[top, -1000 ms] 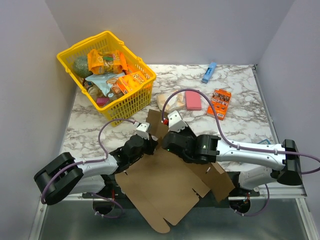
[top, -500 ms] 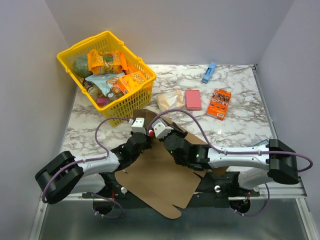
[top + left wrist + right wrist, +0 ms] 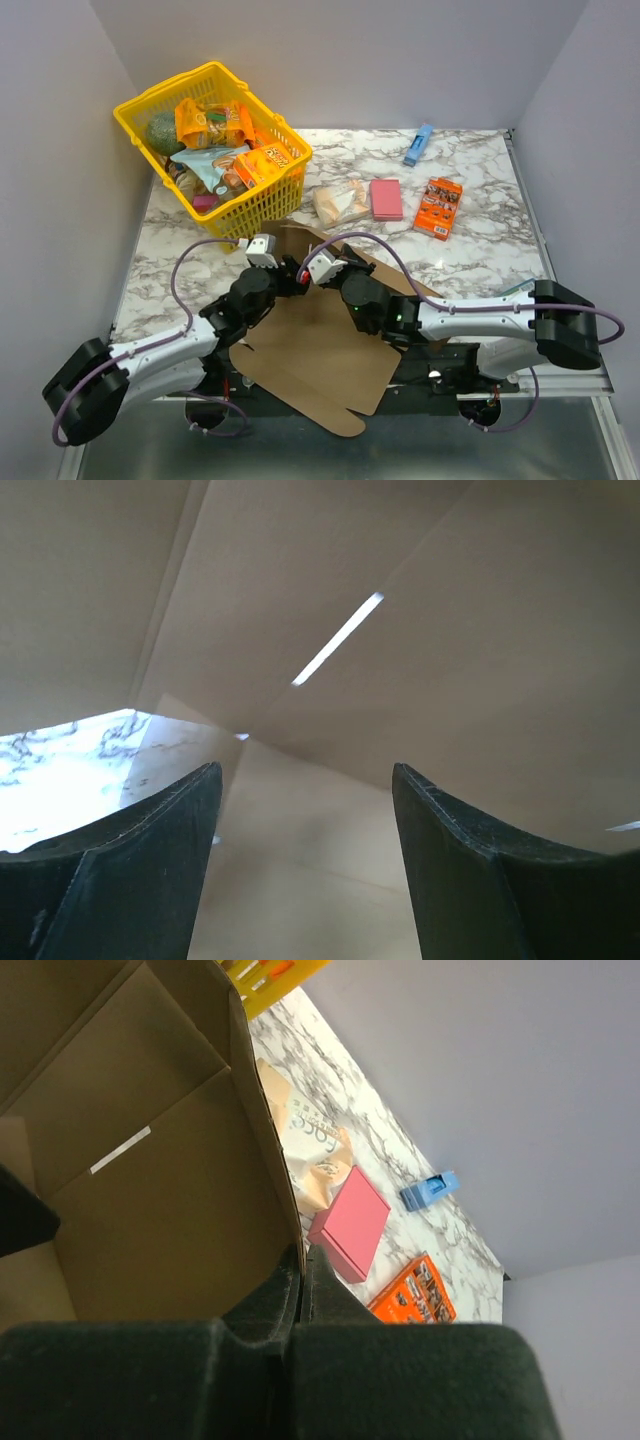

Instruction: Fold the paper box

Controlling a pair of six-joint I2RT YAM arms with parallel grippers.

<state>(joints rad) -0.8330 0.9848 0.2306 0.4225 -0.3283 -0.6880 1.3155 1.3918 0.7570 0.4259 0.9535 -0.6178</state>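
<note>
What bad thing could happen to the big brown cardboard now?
The right jaws pinch only a thin raised edge of the paper box, so it might slip free or crease in the wrong place. The left jaws stand open, gripping nothing, so that pinch is likely the only hold. Much of the sheet hangs past the near edge of the table; if released, it could slide off.
</note>
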